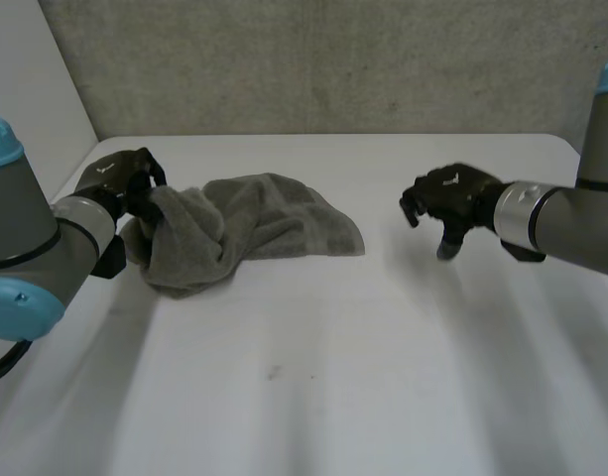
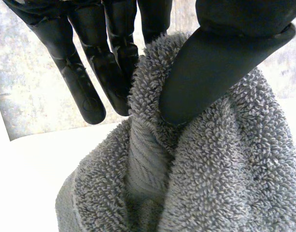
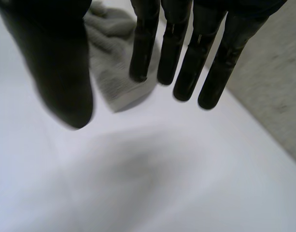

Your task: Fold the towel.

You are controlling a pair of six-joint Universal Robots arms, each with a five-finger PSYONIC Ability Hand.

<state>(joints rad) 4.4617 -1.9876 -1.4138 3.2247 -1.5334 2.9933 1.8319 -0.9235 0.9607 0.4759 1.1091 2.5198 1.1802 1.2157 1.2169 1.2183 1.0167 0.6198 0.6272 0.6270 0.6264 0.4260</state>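
Towel (image 1: pixel 249 230), grey terry, crumpled in a heap on the far left part of the white table (image 1: pixel 333 377), left end bunched and raised, right end flat on the surface. Left hand (image 1: pixel 125 178) at that bunched left end, clamped on it: thumb (image 2: pixel 210 72) pressing a fold of cloth against the fingers (image 2: pixel 77 82), seen close in the left wrist view. Right hand (image 1: pixel 447 198) well apart to the right of the towel, above bare table, holding nothing. Its fingers straight and hanging down in the right wrist view, its thumb spread away from them, only air between. Beyond those fingertips, the towel's right corner flat on the table. Rough grey wall (image 1: pixel 333 59) along the far edge.
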